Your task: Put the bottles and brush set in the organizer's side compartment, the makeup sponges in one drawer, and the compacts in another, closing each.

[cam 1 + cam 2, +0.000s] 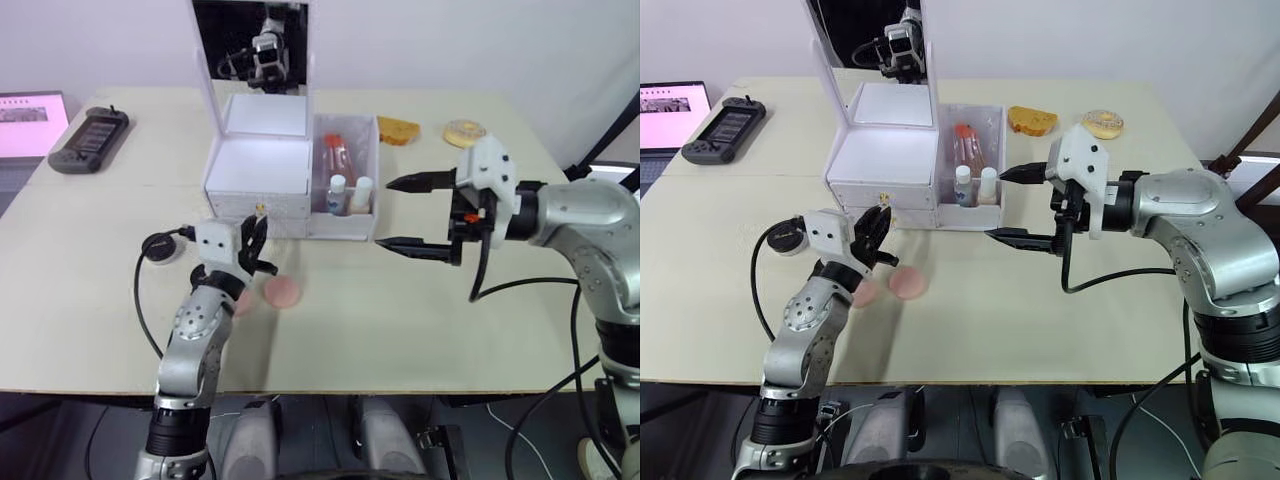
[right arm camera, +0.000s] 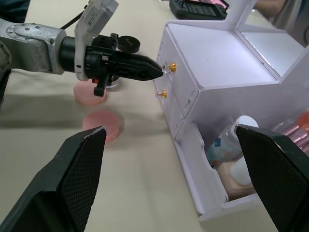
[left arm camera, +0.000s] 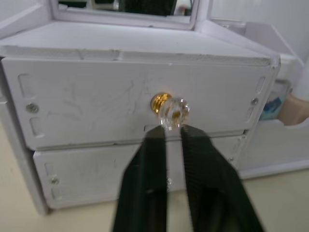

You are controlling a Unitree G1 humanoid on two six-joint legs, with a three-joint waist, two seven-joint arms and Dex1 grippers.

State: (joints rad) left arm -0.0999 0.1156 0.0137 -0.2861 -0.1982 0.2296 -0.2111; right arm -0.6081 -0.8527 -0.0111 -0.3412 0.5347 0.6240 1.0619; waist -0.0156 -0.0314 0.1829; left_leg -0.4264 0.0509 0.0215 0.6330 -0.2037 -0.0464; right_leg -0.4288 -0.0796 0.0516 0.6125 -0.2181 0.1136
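a: where is your left gripper point(image 3: 173, 133)?

b: at the front of the organizer point(image 1: 258, 178); my fingers are nearly together, their tips right at the upper drawer's knob point(image 3: 169, 109), a gold base with a clear head; whether they actually pinch it i cannot tell; both drawers read as closed.

a: and the right one?

b: my right gripper point(image 1: 412, 214) hangs over the table point(image 1: 420, 320) just beside the side compartment point(image 1: 350, 225), fingers spread wide apart and holding nothing.

a: what sits in that compartment?

b: the clear bottle point(image 1: 338, 194) with the pale blue label and the beige bottle point(image 1: 362, 192) stand at its front, white caps up; behind them lies the brush set point(image 1: 336, 155), pinkish-orange in a clear sleeve.

a: the makeup sponges?

b: two pink rounds flat on the table in front of the drawers; one sponge point(image 1: 284, 292) lies in the open, the other sponge point(image 2: 90, 91) is partly under my left arm.

a: the compacts?

b: one black compact point(image 2: 127, 43) lies on the table to the left of the organizer, near my left wrist; a second i cannot make out.

a: anything else?

b: a handheld game console point(image 1: 89, 139) at the far left, a slice of bread point(image 1: 398, 130) and a doughnut point(image 1: 465, 132) beyond the organizer, whose mirror point(image 1: 252, 45) stands upright.
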